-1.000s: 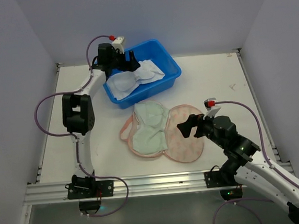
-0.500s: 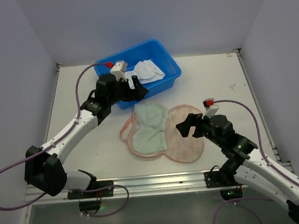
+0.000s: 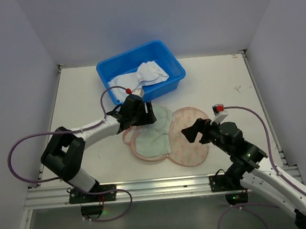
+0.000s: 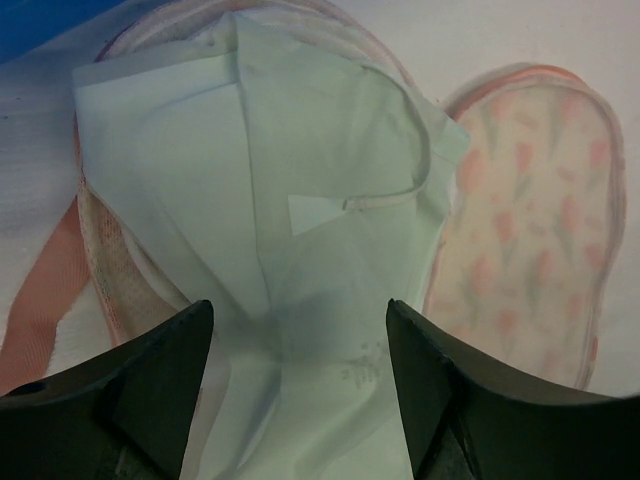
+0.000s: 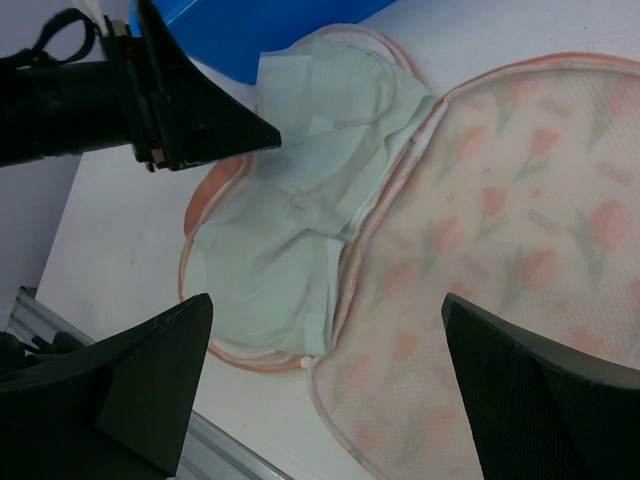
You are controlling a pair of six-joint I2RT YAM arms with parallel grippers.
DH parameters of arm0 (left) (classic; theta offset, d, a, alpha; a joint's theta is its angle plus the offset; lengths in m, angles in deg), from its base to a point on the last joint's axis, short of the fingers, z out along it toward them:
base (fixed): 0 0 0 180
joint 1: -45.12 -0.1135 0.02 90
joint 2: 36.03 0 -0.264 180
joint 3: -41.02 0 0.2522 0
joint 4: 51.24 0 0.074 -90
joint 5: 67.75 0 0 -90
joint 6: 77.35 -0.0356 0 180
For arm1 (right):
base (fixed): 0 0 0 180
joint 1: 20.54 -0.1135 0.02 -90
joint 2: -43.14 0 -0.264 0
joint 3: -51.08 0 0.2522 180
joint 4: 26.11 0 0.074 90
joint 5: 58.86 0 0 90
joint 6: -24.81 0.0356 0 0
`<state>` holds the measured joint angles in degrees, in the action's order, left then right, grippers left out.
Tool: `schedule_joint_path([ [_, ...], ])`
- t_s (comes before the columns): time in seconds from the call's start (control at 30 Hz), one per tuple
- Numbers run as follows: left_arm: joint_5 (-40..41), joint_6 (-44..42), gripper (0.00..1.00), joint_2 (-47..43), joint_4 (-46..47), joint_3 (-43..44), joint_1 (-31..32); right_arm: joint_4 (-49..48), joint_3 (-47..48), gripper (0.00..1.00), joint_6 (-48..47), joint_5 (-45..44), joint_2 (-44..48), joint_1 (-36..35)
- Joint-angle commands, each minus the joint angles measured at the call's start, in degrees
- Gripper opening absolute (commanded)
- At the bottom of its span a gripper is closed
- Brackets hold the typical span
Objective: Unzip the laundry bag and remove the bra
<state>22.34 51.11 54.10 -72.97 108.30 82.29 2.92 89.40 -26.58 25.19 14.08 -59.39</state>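
Laundry bag (image 3: 190,143): lying opened, bra (image 3: 152,131) on it. Left pincer (image 3: 149,115): parted over bra, empty. Right pincer (image 3: 189,133): wide, empty.

the top camera is looking down from above the near edge, taking in the whole table (image 3: 220,82). the left wrist camera is looking close down onto the bra (image 4: 300,200); the right wrist camera is viewing it from farther back. all three are sharing the laundry bag (image 5: 520,230).
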Motion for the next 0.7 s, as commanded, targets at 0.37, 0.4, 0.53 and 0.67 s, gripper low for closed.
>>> schedule_joint_path([
  [0.37, 5.88, 5.31, 0.54, 9.19, 2.87, 3.00, 0.27, 0.99, -0.74, 0.99, 1.12, 1.03, 4.09, 0.27],
  [0.4, 5.79, 5.49, 0.51, 9.28, 3.13, 2.91, 0.27, 1.08, -0.82, 0.99, 1.20, 1.03, 4.18, 0.18],
  [0.53, 5.35, 5.93, 0.30, 9.19, 4.01, 2.29, 0.54, 1.61, -0.83, 0.99, 0.85, 1.12, 4.45, 0.27],
  [0.67, 5.18, 5.31, 0.04, 7.09, 4.01, 2.12, 1.24, 2.22, -0.74, 0.99, 0.59, 0.95, 4.80, 0.18],
])
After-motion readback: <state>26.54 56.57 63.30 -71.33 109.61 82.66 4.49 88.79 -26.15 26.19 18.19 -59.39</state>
